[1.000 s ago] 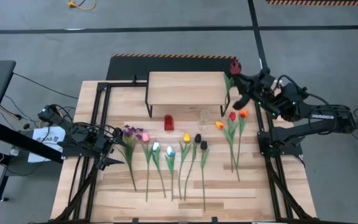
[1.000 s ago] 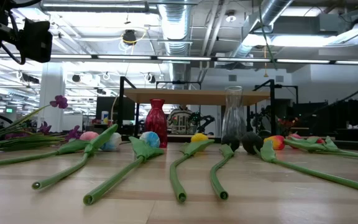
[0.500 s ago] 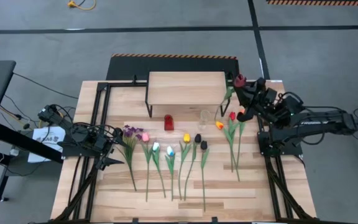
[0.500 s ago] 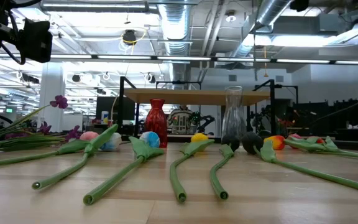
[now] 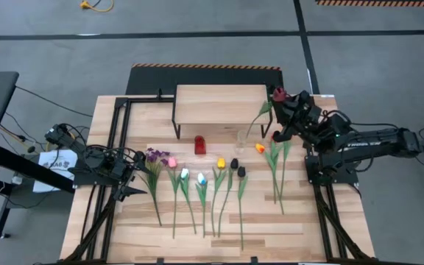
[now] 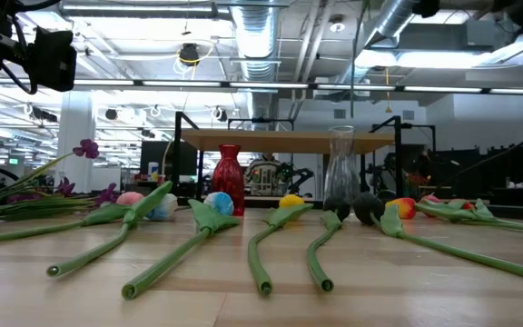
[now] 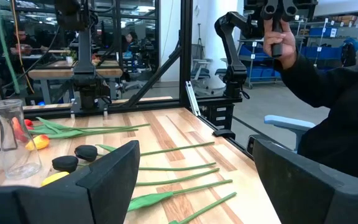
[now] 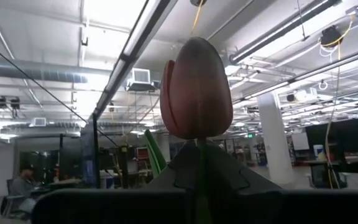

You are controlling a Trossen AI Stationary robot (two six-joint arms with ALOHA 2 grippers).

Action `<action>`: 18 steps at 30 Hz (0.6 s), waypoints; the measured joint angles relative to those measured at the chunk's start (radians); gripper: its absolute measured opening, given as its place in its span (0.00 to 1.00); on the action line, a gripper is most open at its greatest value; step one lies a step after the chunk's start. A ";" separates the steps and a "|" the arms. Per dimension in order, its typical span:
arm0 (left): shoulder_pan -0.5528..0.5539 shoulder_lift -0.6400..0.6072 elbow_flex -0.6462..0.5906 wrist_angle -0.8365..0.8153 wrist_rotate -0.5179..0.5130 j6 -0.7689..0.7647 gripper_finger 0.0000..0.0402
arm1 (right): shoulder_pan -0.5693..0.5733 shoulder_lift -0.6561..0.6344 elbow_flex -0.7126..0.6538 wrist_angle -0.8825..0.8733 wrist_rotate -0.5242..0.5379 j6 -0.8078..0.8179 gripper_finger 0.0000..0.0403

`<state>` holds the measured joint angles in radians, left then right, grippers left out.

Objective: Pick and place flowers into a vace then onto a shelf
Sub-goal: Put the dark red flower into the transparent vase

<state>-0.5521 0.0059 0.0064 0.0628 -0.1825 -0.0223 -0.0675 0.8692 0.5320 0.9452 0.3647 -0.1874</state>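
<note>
High view: the right gripper (image 5: 284, 103) is clamped on a red tulip (image 5: 278, 94) beside the shelf (image 5: 221, 101), stem trailing toward the clear vase (image 5: 241, 138), likely for insertion. Left wrist view: the left gripper (image 7: 194, 180) waits, fingers apart, above the bench (image 7: 166, 134).

shelf (image 5: 221, 103) top bare | clear vase (image 5: 241, 138) (red vase (image 5: 200, 145) beside) fronts it
</note>
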 joint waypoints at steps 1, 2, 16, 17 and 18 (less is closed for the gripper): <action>0.000 0.000 0.000 0.000 0.000 0.000 0.75 | -0.008 0.011 0.000 0.007 0.000 0.005 0.04; 0.000 0.000 0.000 0.000 0.000 0.000 0.75 | -0.016 0.022 0.000 0.017 0.000 0.011 0.04; 0.000 0.000 0.000 0.000 0.000 0.000 0.75 | -0.052 0.087 0.001 0.037 -0.001 0.030 0.05; 0.000 0.000 0.000 0.000 0.000 0.000 0.75 | -0.051 0.087 0.001 0.036 -0.001 0.031 0.06; 0.000 0.000 0.000 0.000 0.000 0.000 0.75 | -0.051 0.087 0.001 0.033 -0.001 0.031 0.07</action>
<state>-0.5521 0.0059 0.0066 0.0628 -0.1829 -0.0223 -0.1182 0.9558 0.5331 0.9783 0.3641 -0.1563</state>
